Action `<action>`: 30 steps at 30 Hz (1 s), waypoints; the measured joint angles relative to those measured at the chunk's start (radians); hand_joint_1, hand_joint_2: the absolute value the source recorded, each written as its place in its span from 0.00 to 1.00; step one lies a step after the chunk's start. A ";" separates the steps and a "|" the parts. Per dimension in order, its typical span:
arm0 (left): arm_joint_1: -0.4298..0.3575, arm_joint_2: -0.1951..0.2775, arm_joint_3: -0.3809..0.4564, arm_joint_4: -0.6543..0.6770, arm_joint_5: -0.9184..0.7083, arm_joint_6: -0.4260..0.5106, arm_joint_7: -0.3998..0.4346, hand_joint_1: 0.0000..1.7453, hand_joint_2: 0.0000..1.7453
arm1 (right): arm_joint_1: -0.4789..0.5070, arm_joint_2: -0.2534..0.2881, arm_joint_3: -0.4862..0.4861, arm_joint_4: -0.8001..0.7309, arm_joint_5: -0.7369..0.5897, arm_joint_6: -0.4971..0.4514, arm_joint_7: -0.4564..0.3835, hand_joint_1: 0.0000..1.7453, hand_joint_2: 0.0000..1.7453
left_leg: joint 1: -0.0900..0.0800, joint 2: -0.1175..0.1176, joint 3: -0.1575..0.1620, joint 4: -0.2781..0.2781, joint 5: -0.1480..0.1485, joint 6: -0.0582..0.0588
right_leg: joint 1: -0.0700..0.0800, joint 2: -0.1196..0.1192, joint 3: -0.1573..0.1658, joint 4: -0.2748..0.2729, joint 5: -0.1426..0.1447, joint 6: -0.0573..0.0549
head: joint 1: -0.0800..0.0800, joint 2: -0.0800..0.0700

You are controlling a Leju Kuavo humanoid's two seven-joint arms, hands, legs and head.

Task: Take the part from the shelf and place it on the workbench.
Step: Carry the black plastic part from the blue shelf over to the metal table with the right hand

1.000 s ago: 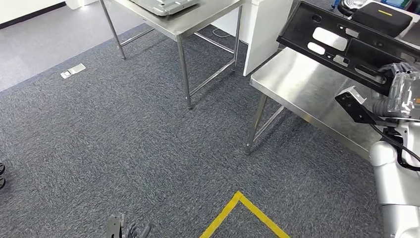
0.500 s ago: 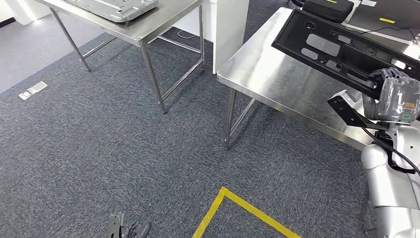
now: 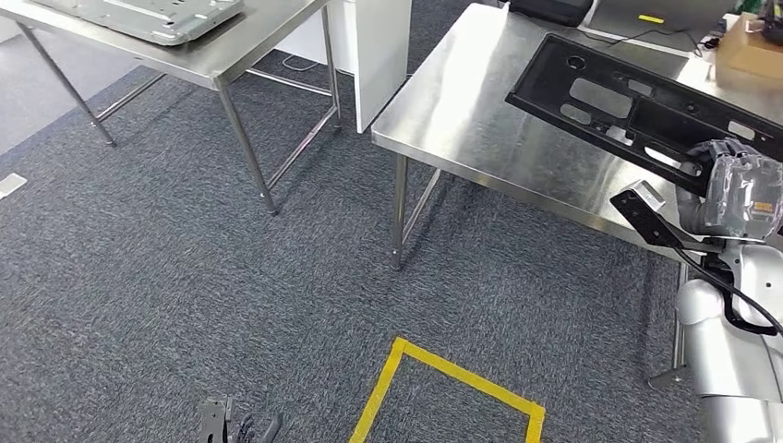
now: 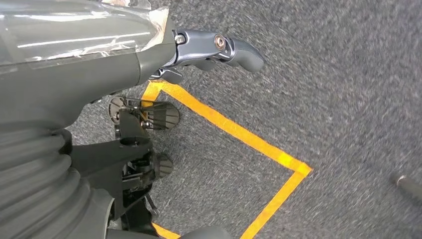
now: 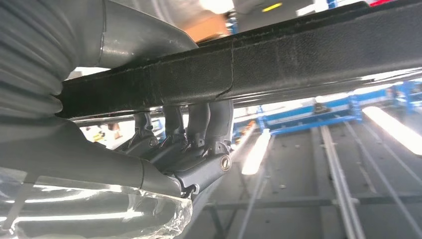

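Note:
The part is a long black plastic panel (image 3: 637, 101) with several cut-outs. My right hand (image 3: 739, 180) grips its near edge and holds it tilted above the steel workbench (image 3: 471, 111). In the right wrist view my fingers (image 5: 191, 127) curl up around the panel's black edge (image 5: 259, 59), seen from beneath. My left hand (image 3: 231, 426) hangs low over the carpet at the bottom of the head view. In the left wrist view its thumb (image 4: 219, 47) sticks out with nothing in the hand.
A second steel table (image 3: 222, 60) at the back left carries a grey metal panel (image 3: 157, 14). A white cabinet (image 3: 379, 46) stands between the tables. Yellow tape (image 3: 443, 374) marks the carpet. A cardboard box (image 3: 748, 46) sits on the workbench's far right.
The camera has turned and come closer: the whole scene has slid left and the workbench now lies more in front. My right hand still holds the black panel.

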 joint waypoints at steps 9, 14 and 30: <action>0.002 0.000 0.000 0.000 -0.003 0.000 -0.001 0.00 1.00 | -0.026 0.007 -0.007 -0.011 0.025 0.020 -0.006 1.00 1.00 | 0.009 -0.074 -0.127 0.287 -0.152 -0.054 | 0.002 0.021 0.048 -0.123 0.046 -0.060 | -0.011 0.000; 0.003 0.002 0.000 0.000 -0.005 -0.001 -0.003 0.00 1.00 | -0.040 0.006 -0.003 -0.011 0.033 0.026 -0.006 1.00 1.00 | 0.009 -0.093 -0.022 0.074 -0.030 -0.036 | 0.004 0.045 0.046 -0.120 0.049 -0.056 | -0.011 0.000; 0.000 0.005 0.000 0.000 -0.006 -0.035 -0.041 0.00 1.00 | -0.065 -0.006 0.003 -0.005 0.015 0.028 -0.014 1.00 1.00 | -0.012 -0.100 -0.012 0.019 -0.008 -0.012 | -0.006 0.050 0.027 -0.130 0.074 -0.018 | -0.012 0.000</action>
